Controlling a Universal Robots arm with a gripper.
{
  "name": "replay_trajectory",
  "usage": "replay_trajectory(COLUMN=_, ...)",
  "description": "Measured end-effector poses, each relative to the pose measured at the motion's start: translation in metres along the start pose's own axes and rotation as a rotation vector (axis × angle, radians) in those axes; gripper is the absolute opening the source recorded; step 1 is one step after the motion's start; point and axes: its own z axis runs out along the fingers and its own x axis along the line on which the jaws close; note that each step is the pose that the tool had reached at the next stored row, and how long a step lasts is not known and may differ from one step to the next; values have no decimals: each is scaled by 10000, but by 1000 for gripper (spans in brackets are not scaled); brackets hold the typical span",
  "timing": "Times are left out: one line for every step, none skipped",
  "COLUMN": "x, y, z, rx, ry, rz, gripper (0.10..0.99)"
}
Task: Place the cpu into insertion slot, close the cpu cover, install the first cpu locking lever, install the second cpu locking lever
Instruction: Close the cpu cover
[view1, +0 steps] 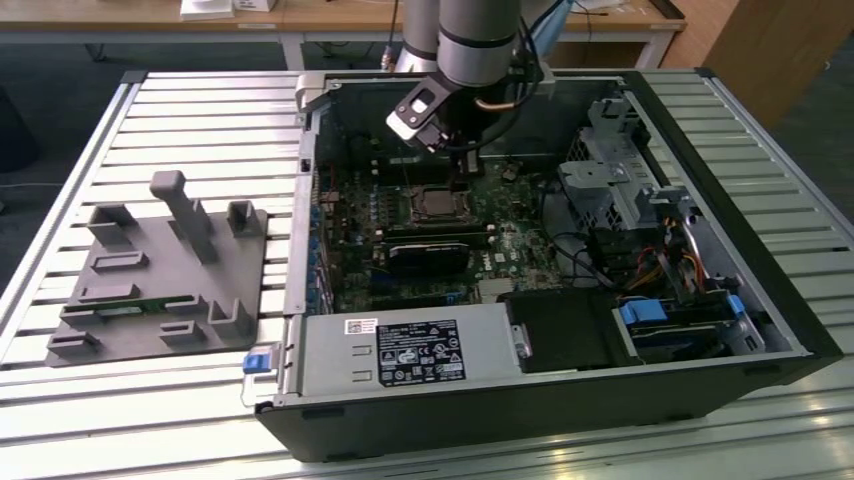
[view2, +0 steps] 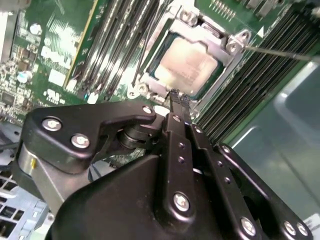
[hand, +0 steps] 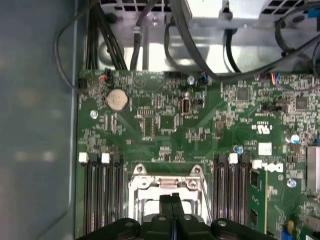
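The cpu (view2: 187, 65), a dull silver square, lies flat in the insertion slot (view1: 434, 203) on the green board inside the open computer case. The cpu cover (view2: 227, 52), a dark-silver frame, lies down around the chip's top. A thin metal locking lever (view2: 280, 51) sticks out from one corner of the socket. My gripper (view2: 176, 96) is shut with its two black fingers pressed together and nothing between them. Its tip sits at the socket's edge, just beside the chip. In the first wrist view the gripper (hand: 172, 199) covers part of the socket (hand: 145, 192).
Memory slots (hand: 102, 200) flank the socket on both sides. A black graphics card (view1: 427, 255) lies on the near side of the socket, a power supply (view1: 407, 350) at the case's near wall, a drive cage (view1: 601, 180) and cables (hand: 200, 50) alongside. A grey fixture (view1: 160, 270) stands on the slatted table.
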Motion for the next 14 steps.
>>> replay_trajectory(x=0, y=-14, z=2, rx=1, ry=-1, rz=0, gripper=106)
replay_trajectory(x=0, y=-28, z=6, rx=1, ry=0, rz=0, gripper=106)
replay_trajectory(x=0, y=-44, z=10, rx=0, ry=1, rz=0, gripper=106)
replay_trajectory(x=0, y=-64, z=17, rx=0, ry=1, rz=0, gripper=106)
replay_trajectory(x=-1, y=-87, z=25, rx=0, ry=1, rz=1, gripper=106)
replay_trajectory(x=-1, y=-104, z=33, rx=-1, ry=1, rz=0, gripper=106)
replay_trajectory(x=-1, y=-118, z=41, rx=-1, ry=1, rz=0, gripper=106)
replay_trajectory(x=-1, y=-131, z=47, rx=0, ry=1, rz=0, gripper=106)
replay_trajectory(x=-1, y=-143, z=53, rx=0, ry=1, rz=0, gripper=106)
replay_trajectory(x=-2, y=-153, z=61, rx=0, ry=1, rz=0, gripper=106)
replay_trajectory(x=-2, y=-160, z=68, rx=0, ry=0, rz=1, gripper=106)
replay_trajectory(x=-2, y=-162, z=74, rx=0, ry=0, rz=0, gripper=106)
replay_trajectory(x=-2, y=-164, z=80, rx=1, ry=0, rz=0, gripper=106)
replay_trajectory(x=-2, y=-168, z=86, rx=1, ry=2, rz=0, gripper=106)
